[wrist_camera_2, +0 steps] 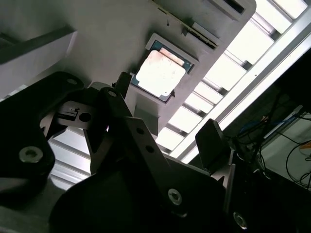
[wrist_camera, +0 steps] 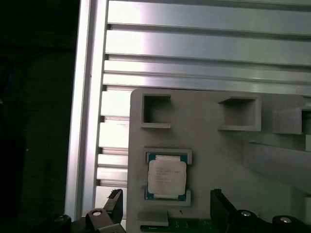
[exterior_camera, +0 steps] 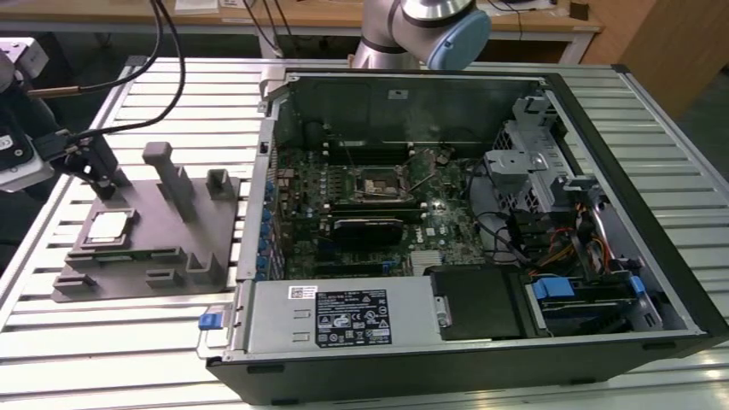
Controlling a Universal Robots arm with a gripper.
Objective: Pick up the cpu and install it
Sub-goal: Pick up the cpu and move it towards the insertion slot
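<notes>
In the exterior view, the cpu (exterior_camera: pixel 108 225) lies flat in a shallow recess of the grey fixture block (exterior_camera: pixel 171 248), which sits on the slatted aluminium table (exterior_camera: pixel 137 359) at the exterior view's left of the open computer case (exterior_camera: pixel 456 94). The gripper (exterior_camera: pixel 101 181) hangs just above the block near the chip. This view also takes in the motherboard socket (exterior_camera: pixel 376 184) inside the case, well apart from the chip and with nothing seated in it, and the arm's base (exterior_camera: pixel 422 34) behind the case. The first wrist view looks straight down on the cpu (wrist_camera: pixel 166 175), showing its pale metal top, thin darker rim and the low walls of the recess at two opposite edges. The gripper (wrist_camera: pixel 167 206) is spread wide, with one dark fingertip (wrist_camera: pixel 115 201) to either side of the chip's line, further apart than the chip is broad, and it grasps nothing. A green board edge (wrist_camera: pixel 184 226) shows on the block (wrist_camera: pixel 223 160) beside the recess, and the table slats (wrist_camera: pixel 194 48) run beyond it. The second wrist view gives a slanted look along the gripper (wrist_camera_2: pixel 167 114) and its linkage. The cpu (wrist_camera_2: pixel 160 73) gleams beyond the fingers (wrist_camera_2: pixel 211 138), clear of them and untouched.
</notes>
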